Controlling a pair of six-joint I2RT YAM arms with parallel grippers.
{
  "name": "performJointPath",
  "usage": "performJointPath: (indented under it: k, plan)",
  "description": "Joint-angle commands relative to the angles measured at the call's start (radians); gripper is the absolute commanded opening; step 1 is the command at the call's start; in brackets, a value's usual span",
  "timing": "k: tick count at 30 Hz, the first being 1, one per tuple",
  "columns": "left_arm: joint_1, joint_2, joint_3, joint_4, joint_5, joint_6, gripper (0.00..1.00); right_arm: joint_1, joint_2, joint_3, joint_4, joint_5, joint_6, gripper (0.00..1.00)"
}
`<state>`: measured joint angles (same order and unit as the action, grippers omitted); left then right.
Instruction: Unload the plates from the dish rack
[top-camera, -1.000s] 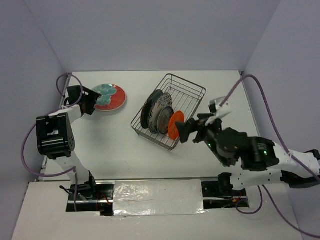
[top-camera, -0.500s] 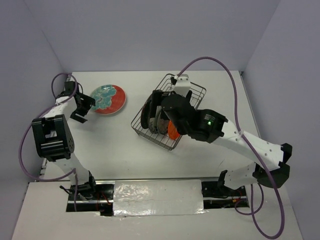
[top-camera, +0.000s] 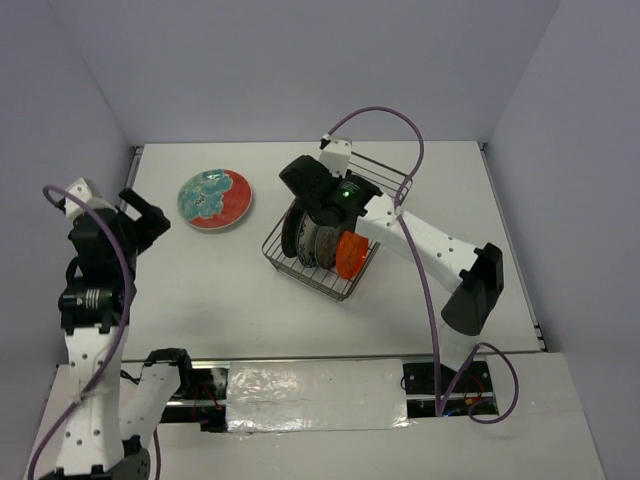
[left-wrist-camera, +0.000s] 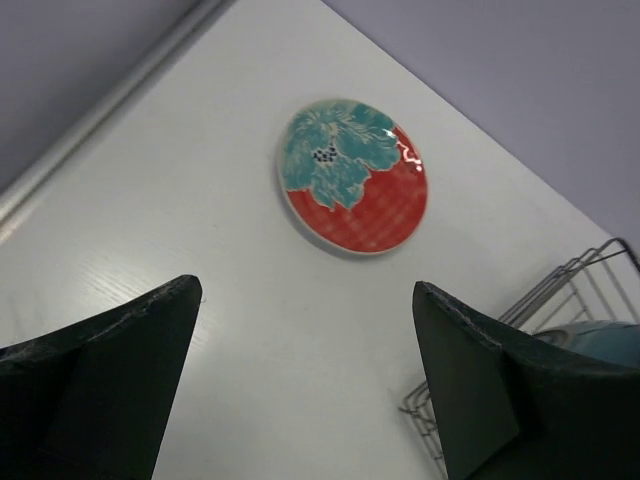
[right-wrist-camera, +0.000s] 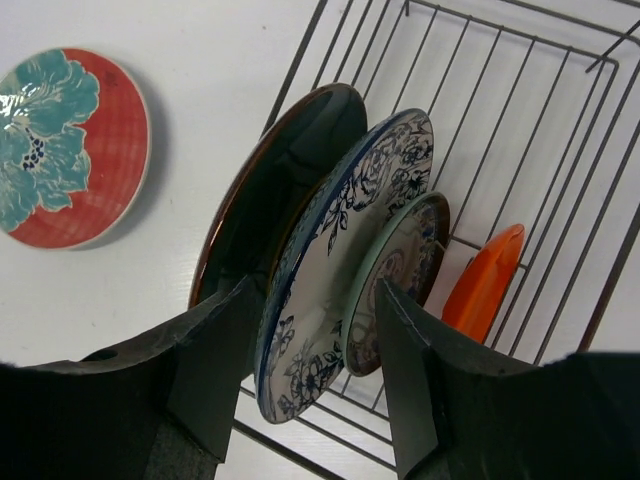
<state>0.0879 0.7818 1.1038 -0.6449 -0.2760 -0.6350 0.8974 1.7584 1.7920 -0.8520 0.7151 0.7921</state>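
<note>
The dish rack (top-camera: 378, 192) stands mid-table with plates upright in it: a dark plate (right-wrist-camera: 290, 160), a blue-and-white patterned plate (right-wrist-camera: 350, 230), a small green-rimmed plate (right-wrist-camera: 410, 250) and an orange plate (right-wrist-camera: 485, 280). My right gripper (right-wrist-camera: 318, 290) reaches over the rack from above. Its jaws stand partly apart, one finger on each side of the blue-and-white plate's rim. No firm grip shows. A red-and-teal plate (top-camera: 213, 199) lies flat on the table, left of the rack. My left gripper (left-wrist-camera: 307, 290) hangs wide open and empty above the table, left of that plate.
The right arm's purple cable (top-camera: 385, 125) loops over the back of the rack. The left wall (top-camera: 90, 130) runs close behind the left gripper (top-camera: 148, 216). The rack's corner (left-wrist-camera: 570, 290) shows at the right of the left wrist view.
The right arm has swung from the rack's right side to over the plates, and its jaws have narrowed around them. The left arm has drawn back from the red-and-teal plate.
</note>
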Motion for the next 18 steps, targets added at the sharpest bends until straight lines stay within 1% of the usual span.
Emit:
performJointPath:
  k: [1,2,5,8,10,11,13,14,15,16,18]
  plan:
    - [-0.002,-0.089,-0.119,-0.012,-0.041,0.158,1.00,-0.028,-0.030,-0.020,0.043,-0.029,0.045,0.58]
    - [-0.004,-0.117,-0.165,0.000,-0.057,0.161,1.00,-0.031,-0.024,-0.022,0.047,-0.038,0.048,0.58]
    - [-0.008,-0.188,-0.229,0.047,-0.046,0.166,1.00,-0.038,0.016,-0.011,0.059,-0.072,0.048,0.59]
    - [-0.016,-0.190,-0.223,0.037,-0.038,0.167,0.99,-0.046,0.065,0.018,0.038,-0.088,0.065,0.59]
    - [-0.020,-0.181,-0.223,0.036,-0.028,0.169,0.99,-0.046,0.087,0.023,0.027,-0.085,0.087,0.55]
    - [-0.025,-0.177,-0.226,0.037,-0.025,0.169,0.99,-0.046,0.088,0.012,0.042,-0.085,0.088,0.50]
    - [-0.031,-0.174,-0.225,0.034,-0.026,0.169,1.00,-0.048,0.085,-0.002,0.062,-0.086,0.102,0.47]
    - [-0.033,-0.174,-0.226,0.034,-0.028,0.169,1.00,-0.048,0.085,-0.011,0.074,-0.088,0.107,0.40]
    - [-0.036,-0.174,-0.228,0.036,-0.026,0.169,1.00,-0.048,0.088,-0.011,0.077,-0.088,0.111,0.37]
    - [-0.039,-0.176,-0.228,0.036,-0.026,0.169,1.00,-0.049,0.093,-0.011,0.076,-0.086,0.114,0.36]
    - [-0.043,-0.179,-0.228,0.034,-0.028,0.169,0.99,-0.046,0.101,0.004,0.038,-0.072,0.137,0.27]
